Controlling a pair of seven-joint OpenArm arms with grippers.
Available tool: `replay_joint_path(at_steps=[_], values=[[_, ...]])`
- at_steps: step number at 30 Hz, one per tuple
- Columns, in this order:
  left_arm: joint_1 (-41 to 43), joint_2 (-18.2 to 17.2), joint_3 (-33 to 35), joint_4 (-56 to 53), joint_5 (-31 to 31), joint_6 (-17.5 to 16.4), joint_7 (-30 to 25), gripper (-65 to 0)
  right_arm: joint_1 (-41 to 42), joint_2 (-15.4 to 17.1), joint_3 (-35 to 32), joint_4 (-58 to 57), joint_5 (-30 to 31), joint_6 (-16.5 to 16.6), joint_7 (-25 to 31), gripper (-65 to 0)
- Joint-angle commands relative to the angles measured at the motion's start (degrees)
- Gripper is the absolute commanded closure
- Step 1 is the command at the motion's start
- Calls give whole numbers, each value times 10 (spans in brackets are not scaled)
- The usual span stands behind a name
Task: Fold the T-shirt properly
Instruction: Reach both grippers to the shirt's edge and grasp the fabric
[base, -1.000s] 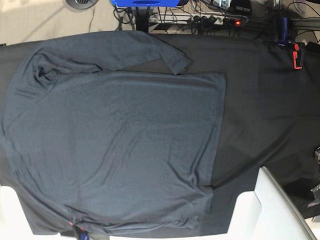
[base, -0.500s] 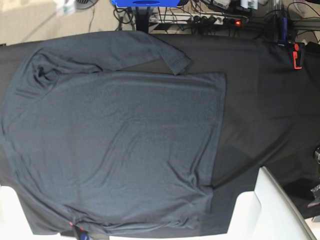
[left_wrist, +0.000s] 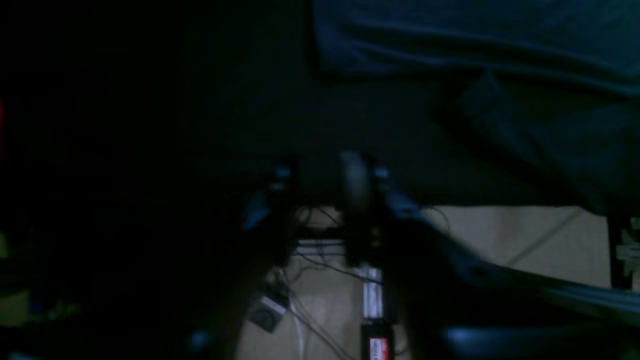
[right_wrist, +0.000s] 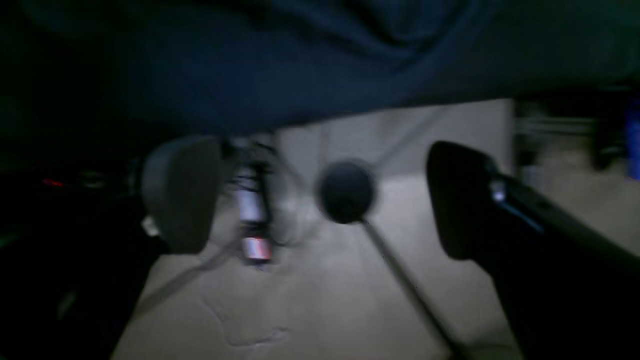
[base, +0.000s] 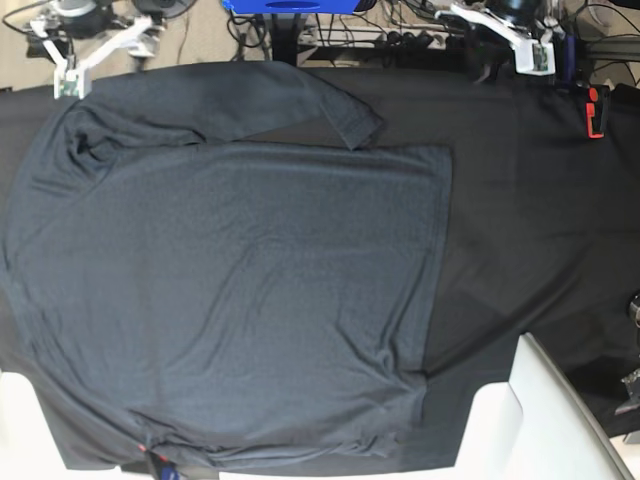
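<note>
Your large dark slate-grey long-sleeved T-shirt (base: 230, 290) lies flat on the black-clothed table (base: 540, 230), filling the side from 7 to 11 o'clock, one sleeve folded across toward 12. Your right arm reaches in at the 11 o'clock corner, its pincer (right_wrist: 320, 195) spread wide and empty beyond the shirt's edge. Your left arm enters near 1 o'clock; its pincer (left_wrist: 325, 200) is slightly open and empty.

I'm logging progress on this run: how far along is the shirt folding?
Nothing looks folded yet: the T-shirt lies spread flat on the black tablecloth, with one sleeve lying across its top edge. The right hand is open and empty beyond the table edge, and the left hand holds nothing either. All folds remain.
</note>
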Motion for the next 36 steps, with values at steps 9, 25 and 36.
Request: replay_joint_path(at_steps=[9,25,36], values=[[-83,-6,31,-18,-130,-66,42,-484,92,69,140,-31,316,95,24,-627],[-267,70,60,-172,-194,-67,258,-377,171,74,211,-134,326,158,-62,-626],[-304,90,117,-224,-192,-67,254,-374,183,72,232,-134,287,158,-62,-626]])
